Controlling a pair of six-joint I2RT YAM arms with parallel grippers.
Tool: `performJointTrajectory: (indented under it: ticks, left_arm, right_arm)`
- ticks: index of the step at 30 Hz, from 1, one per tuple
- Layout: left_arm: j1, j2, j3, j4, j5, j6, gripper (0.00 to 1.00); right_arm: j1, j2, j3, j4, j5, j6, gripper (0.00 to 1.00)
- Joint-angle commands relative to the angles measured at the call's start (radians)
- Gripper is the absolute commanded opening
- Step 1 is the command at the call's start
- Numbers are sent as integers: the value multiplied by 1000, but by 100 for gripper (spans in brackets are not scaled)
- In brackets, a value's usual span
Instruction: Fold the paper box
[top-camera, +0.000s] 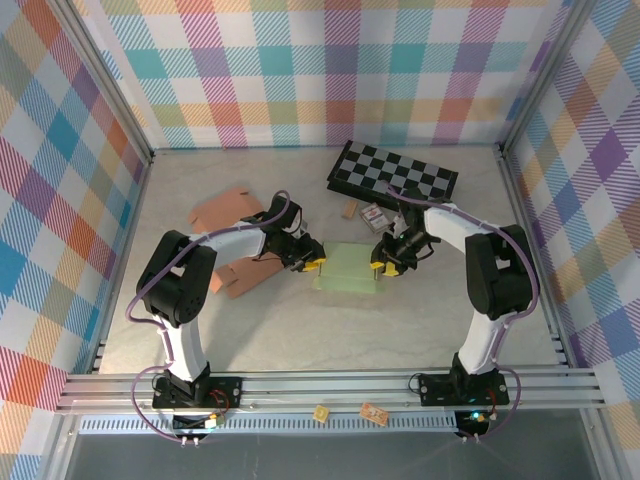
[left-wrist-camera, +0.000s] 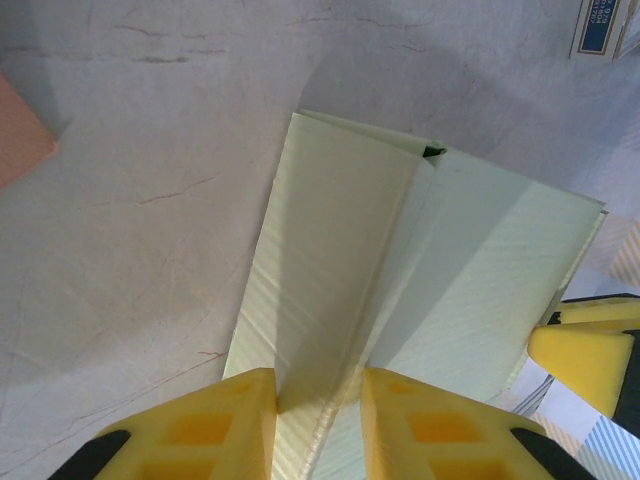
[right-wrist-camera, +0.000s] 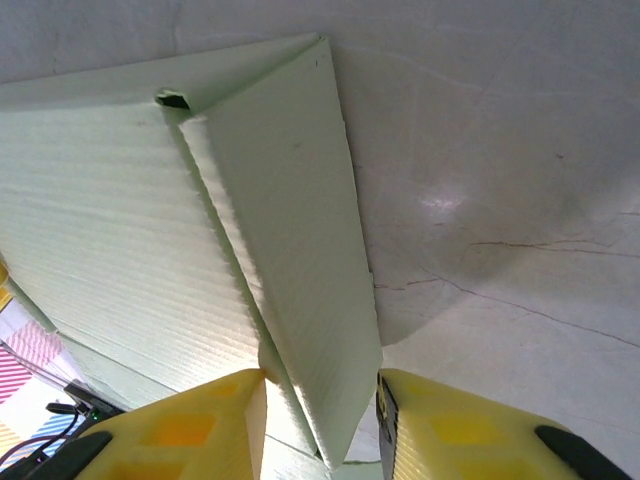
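The pale green paper box (top-camera: 350, 268) lies flat in the middle of the table with its two side flaps tilted up. At the box's left edge, my left gripper (top-camera: 318, 262) is open. Its yellow fingers straddle the raised left flap (left-wrist-camera: 330, 260), and the gripper (left-wrist-camera: 318, 400) has the fold line running between them. My right gripper (top-camera: 380, 264) is open at the right edge. In the right wrist view the slanted right flap (right-wrist-camera: 290, 230) spans the gap of the gripper (right-wrist-camera: 320, 400), close to both fingers. One right finger (left-wrist-camera: 585, 350) shows past the box's far edge.
A black-and-white checkerboard (top-camera: 395, 172) lies at the back right. Brown cardboard pieces (top-camera: 228, 210) sit beneath the left arm. A small wooden block and a small packet lie just behind the box. Plaid walls enclose the table on three sides.
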Motion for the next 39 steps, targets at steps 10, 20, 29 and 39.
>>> performJointTrajectory:
  ticks: [10,20,29,39]
  left_arm:
    - [-7,-9,-8,-54,-13,15,22]
    - [-7,-9,1,-78,-17,36,20]
    - [-7,2,4,-102,-19,74,18]
    - [2,2,-16,-106,-17,138,16]
  right_arm:
    - [-4,3,16,-16,2,-8,42]
    - [-10,-10,33,-25,-33,-43,58]
    - [-43,18,41,21,-170,-122,75]
    - [-81,82,89,17,-233,-200,77]
